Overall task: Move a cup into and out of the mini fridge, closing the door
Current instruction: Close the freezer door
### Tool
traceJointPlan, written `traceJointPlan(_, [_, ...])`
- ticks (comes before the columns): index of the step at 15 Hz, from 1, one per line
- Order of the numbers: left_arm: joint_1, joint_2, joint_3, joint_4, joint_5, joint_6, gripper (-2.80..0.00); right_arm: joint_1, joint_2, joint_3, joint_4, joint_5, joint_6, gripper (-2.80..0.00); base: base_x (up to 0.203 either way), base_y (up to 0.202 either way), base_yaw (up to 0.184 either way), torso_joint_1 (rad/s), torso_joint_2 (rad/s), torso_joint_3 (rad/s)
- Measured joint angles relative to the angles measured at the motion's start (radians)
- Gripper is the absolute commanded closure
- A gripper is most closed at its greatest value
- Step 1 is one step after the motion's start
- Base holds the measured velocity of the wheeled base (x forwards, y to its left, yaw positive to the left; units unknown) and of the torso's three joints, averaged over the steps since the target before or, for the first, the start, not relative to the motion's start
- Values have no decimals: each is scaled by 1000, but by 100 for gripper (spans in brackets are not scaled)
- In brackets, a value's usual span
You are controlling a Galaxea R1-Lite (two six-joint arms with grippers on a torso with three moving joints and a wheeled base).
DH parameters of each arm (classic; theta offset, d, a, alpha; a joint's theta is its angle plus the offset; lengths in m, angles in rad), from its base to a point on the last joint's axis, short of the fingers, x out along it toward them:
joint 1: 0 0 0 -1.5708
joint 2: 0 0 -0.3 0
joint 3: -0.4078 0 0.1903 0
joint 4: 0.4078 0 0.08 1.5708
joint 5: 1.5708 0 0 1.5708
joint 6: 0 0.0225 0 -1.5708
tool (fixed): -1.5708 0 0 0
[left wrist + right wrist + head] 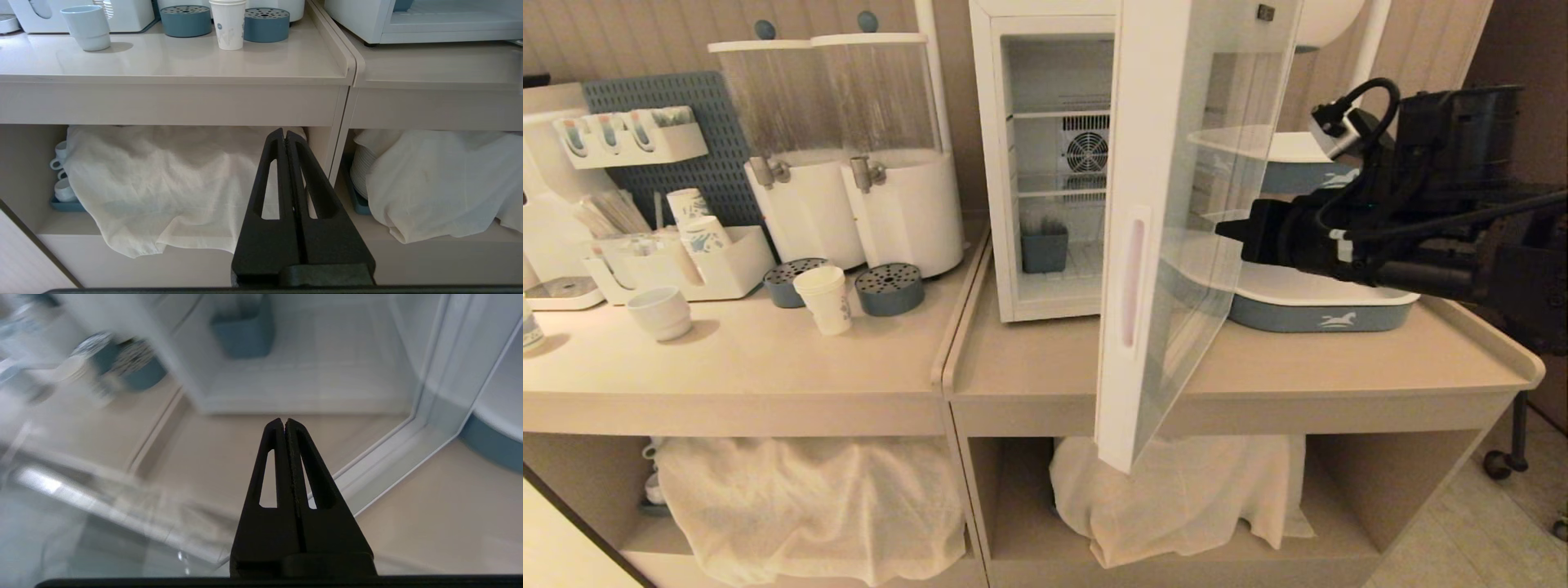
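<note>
Cup [823, 299] on counter — far from right fingers [1232, 230]

wall [637, 33]: beige ribbed panels | 2 counters [752, 359]: beige | floor [1486, 531]: pale tile

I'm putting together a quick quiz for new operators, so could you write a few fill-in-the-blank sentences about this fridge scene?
1. The door of the mini fridge stands ____.
2. The cup stands on the counter, ____ the fridge.
3. The right end effector, in front of the glass door, has its fingers ____.
4. Inside the fridge, on its floor, sits a small ____ bin.

Missing words: open; outside; shut; blue
</note>
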Motion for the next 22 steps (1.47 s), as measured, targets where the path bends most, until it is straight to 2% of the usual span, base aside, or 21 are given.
traceJointPlan(6, [0, 0, 0, 0, 0, -2, 0, 101, 176, -209, 20, -121, -9, 0, 0, 0, 0, 0, 0, 0])
traceJointPlan(15, [0, 0, 0, 0, 0, -5, 0, 111, 388, -514, 112, -127, -25, 0, 0, 0, 0, 0, 0, 0])
traceJointPlan(19, [0, 0, 0, 0, 0, -4, 0, 104, 466, -693, 214, -150, -58, 0, 0, 0, 0, 0, 0, 0])
traceJointPlan(22, [0, 0, 0, -1, 0, -4, 0, 89, 500, -729, 227, -158, -82, 0, 0, 0, 0, 0, 0, 0])
